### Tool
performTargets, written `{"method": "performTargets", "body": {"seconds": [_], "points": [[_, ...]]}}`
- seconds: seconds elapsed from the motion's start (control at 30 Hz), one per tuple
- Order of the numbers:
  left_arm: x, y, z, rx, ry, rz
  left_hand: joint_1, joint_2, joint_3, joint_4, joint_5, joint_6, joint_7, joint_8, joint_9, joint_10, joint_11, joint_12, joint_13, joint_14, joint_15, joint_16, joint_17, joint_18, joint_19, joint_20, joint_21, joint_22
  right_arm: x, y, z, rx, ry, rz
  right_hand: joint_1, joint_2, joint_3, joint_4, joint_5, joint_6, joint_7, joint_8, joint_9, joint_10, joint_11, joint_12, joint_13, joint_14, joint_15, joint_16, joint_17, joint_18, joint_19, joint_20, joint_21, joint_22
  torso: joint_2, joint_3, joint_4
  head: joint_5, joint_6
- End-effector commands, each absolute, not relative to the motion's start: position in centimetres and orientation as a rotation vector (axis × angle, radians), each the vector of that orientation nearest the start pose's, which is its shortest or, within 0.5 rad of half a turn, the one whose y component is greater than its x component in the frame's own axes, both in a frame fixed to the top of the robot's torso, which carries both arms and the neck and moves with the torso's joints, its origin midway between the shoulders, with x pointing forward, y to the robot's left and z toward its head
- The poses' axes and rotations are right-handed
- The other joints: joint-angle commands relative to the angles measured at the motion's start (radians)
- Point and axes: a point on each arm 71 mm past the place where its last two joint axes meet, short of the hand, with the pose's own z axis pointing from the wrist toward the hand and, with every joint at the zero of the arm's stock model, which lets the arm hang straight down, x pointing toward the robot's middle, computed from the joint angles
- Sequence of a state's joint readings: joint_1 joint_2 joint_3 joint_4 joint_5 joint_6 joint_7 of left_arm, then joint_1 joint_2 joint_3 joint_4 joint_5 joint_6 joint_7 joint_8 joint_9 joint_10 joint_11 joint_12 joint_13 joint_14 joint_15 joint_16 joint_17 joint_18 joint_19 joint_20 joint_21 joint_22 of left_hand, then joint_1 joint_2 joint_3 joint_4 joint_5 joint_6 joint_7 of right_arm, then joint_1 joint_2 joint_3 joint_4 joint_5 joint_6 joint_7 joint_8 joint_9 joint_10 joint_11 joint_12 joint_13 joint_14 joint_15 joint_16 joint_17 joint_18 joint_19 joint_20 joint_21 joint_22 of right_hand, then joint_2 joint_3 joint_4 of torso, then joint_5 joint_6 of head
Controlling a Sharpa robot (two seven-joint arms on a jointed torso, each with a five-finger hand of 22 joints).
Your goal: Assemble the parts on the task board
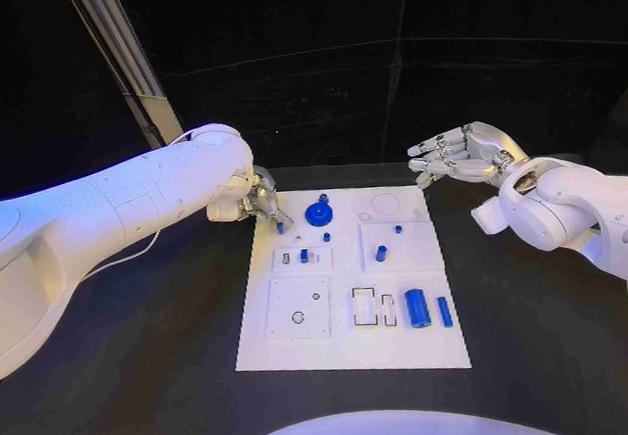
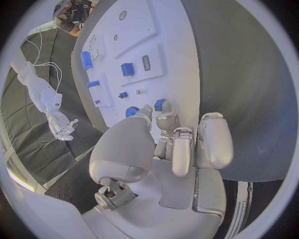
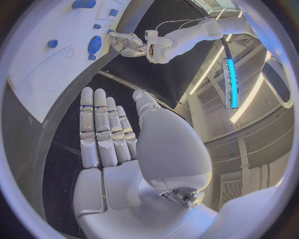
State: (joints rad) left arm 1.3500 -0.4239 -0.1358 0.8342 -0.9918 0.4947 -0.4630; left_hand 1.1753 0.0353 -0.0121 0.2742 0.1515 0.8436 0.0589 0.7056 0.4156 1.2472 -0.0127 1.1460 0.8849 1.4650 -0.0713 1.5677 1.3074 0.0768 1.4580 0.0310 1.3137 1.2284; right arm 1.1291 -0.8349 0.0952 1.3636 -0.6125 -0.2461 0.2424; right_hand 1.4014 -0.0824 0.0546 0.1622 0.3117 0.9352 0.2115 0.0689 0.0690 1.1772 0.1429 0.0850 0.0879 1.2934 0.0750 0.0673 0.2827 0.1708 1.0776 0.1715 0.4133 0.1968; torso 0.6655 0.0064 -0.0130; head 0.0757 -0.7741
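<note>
The left hand is hovering at the far left corner of the task board, its fingers curling downward toward a small blue part at the board's edge. They are not grasping that part. The white board is lying in the middle of the black counter. Just beside the left hand, a round blue disc is sitting on the board, with small blue pegs a little nearer. Toward the near right, a large blue cylinder is lying next to a slimmer blue bar. The right hand is hanging beyond the board's far right corner, fingers released, straight and holding nothing.
</note>
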Motion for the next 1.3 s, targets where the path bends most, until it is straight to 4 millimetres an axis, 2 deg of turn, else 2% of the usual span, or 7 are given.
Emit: {"method": "performTargets", "body": {"seconds": [0.03,0.27,0.4,0.53,0.57,0.77,1.3], "points": [[58.4,20.0,-21.2,-0.150,2.526,-0.220,0.014,0.001,0.000,-0.006,-0.002,0.008,0.000,0.006,-0.002,0.002,-0.002,0.001,-0.001,0.106,-0.006,0.003,0.263,-0.001,0.002,-0.001,0.001,-0.001,51.7,-24.4,-17.6,0.605,1.558,1.236,0.002,0.009,-0.006,-0.002,0.005,-0.005,0.002,-0.001,0.001,-0.008,-0.003,0.003,-0.001,-0.007,0.003,-0.002,-0.002,0.010,-0.001,0.007,-0.004,-0.001,-0.001,0.0001,0.0001,0.000,0.001],[58.4,20.1,-21.1,-0.158,2.514,-0.224,0.110,0.050,0.065,-0.057,0.002,0.007,-0.009,0.005,-0.009,0.002,-0.010,0.000,-0.001,0.106,-0.013,0.003,0.263,-0.001,0.002,-0.005,0.001,0.001,51.7,-24.4,-17.6,0.605,1.558,1.236,0.002,0.009,-0.006,-0.002,0.005,-0.005,0.002,-0.001,0.001,-0.008,-0.003,0.003,-0.001,-0.007,0.003,-0.002,-0.002,0.010,-0.001,0.007,-0.004,-0.001,0.000,-0.0002,0.0004,0.000,-0.001],[58.4,20.1,-21.1,-0.164,2.505,-0.231,0.220,0.073,0.175,-0.137,0.008,-0.008,-0.014,0.000,-0.014,-0.006,-0.016,-0.012,-0.007,0.106,-0.020,0.003,0.263,-0.001,0.001,-0.013,-0.001,0.000,51.7,-24.4,-17.6,0.604,1.558,1.236,0.002,0.009,-0.006,-0.002,0.005,-0.005,0.002,-0.001,0.001,-0.008,-0.003,0.003,-0.001,-0.007,0.003,-0.002,-0.002,0.010,-0.001,0.007,-0.004,-0.001,0.000,0.0001,0.0005,0.001,-0.001],[58.5,20.1,-21.1,-0.169,2.494,-0.242,0.195,0.019,0.346,-0.167,0.004,-0.015,-0.004,0.011,-0.012,-0.002,-0.005,-0.022,-0.016,0.106,-0.011,0.003,0.263,-0.002,0.002,-0.007,-0.003,0.003,51.7,-24.4,-17.6,0.604,1.559,1.237,0.004,0.011,-0.005,-0.003,0.006,-0.005,0.002,-0.001,0.001,-0.009,-0.002,0.005,-0.002,-0.007,0.003,-0.001,-0.002,0.010,-0.001,0.007,-0.005,-0.002,0.000,-0.0001,0.0002,0.001,-0.002],[58.5,20.1,-21.0,-0.174,2.487,-0.249,0.147,-0.018,0.446,-0.173,0.001,-0.016,-0.003,0.025,-0.006,0.003,0.000,-0.022,-0.018,0.106,-0.013,0.003,0.263,-0.002,0.002,-0.003,-0.003,0.005,51.7,-24.4,-17.6,0.604,1.559,1.236,0.004,0.011,-0.005,-0.003,0.006,-0.005,0.002,-0.001,0.001,-0.009,-0.002,0.005,-0.002,-0.007,0.003,-0.001,-0.002,0.010,-0.001,0.007,-0.005,-0.002,0.000,-0.0002,0.0004,0.001,-0.002],[58.4,20.4,-20.9,-0.204,2.458,-0.279,0.081,-0.058,0.581,-0.199,0.003,-0.020,-0.003,0.053,0.008,0.010,-0.004,-0.019,-0.018,0.106,-0.011,0.003,0.263,-0.002,0.003,-0.004,-0.004,0.007,51.7,-24.4,-17.6,0.604,1.559,1.236,0.004,0.011,-0.005,-0.003,0.006,-0.005,0.002,-0.001,0.001,-0.009,-0.002,0.005,-0.002,-0.007,0.003,-0.001,-0.002,0.010,-0.001,0.007,-0.005,-0.002,-0.001,0.0006,0.0008,0.003,-0.003],[55.4,21.4,-19.8,-0.278,2.315,-0.392,0.039,-0.086,0.653,-0.224,0.005,-0.020,-0.006,0.079,0.020,0.016,-0.010,-0.022,-0.026,0.106,-0.013,0.003,0.263,-0.001,0.003,-0.007,-0.008,0.006,51.7,-24.8,-17.6,0.608,1.558,1.227,-0.001,0.012,-0.009,-0.001,0.002,-0.006,0.003,-0.001,0.001,-0.012,-0.001,0.008,-0.003,-0.008,0.004,-0.001,-0.003,0.010,-0.001,0.008,-0.007,-0.003,-0.005,-0.0003,0.0067,0.004,-0.008]]}}
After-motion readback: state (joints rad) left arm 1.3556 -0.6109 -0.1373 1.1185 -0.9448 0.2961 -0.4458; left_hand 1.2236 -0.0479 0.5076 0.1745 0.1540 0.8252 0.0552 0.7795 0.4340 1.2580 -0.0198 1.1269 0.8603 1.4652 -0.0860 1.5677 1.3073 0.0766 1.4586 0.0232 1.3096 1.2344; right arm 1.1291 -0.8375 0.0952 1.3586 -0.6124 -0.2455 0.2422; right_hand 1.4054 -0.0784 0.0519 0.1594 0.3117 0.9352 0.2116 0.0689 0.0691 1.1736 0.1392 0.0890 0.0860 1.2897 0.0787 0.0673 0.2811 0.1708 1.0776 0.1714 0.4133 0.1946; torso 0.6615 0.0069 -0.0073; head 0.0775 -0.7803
